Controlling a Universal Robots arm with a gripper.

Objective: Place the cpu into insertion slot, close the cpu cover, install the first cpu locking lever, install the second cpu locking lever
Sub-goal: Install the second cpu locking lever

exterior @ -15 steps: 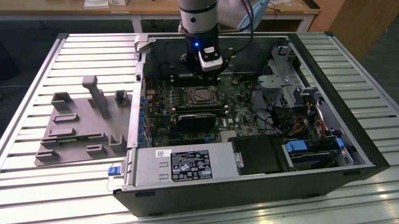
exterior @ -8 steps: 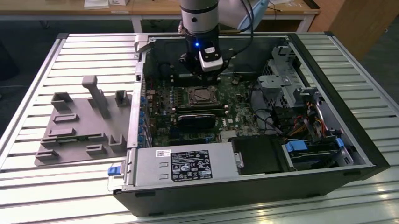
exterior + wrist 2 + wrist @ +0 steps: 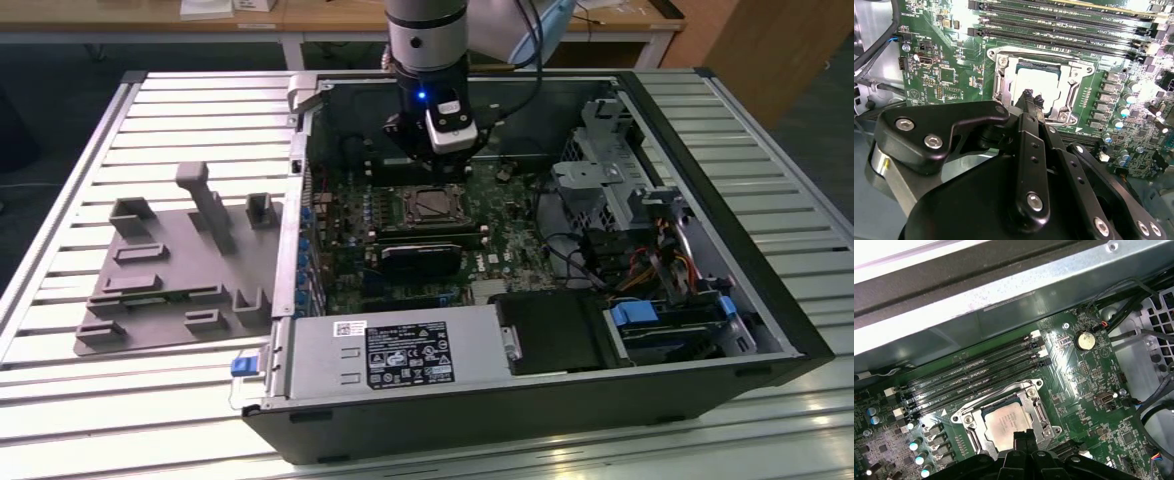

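1. In both wrist views the black gripper (image 3: pixel 1030 97) hangs just above the cpu (image 3: pixel 1046 82). Its own body hides the near edge of the chip, and the two fingertips appear together, with nothing between them.
2. The cpu lies flat in the insertion slot (image 3: pixel 1006 422) on the green motherboard (image 3: pixel 1089 390). The cpu cover (image 3: pixel 1004 75) seems to lie down around the chip as a silvery frame. I cannot make out the locking levers with certainty.
3. Beyond the slot run four long black memory slots (image 3: pixel 974 372), side by side.
4. In the exterior view the open computer case (image 3: pixel 747 290) lies on the slatted counter (image 3: pixel 80 160). A white label (image 3: pixel 407 352) sits on the power supply; its print is too small to read.
5. At the exterior view's left is one grey holder (image 3: pixel 174 270).
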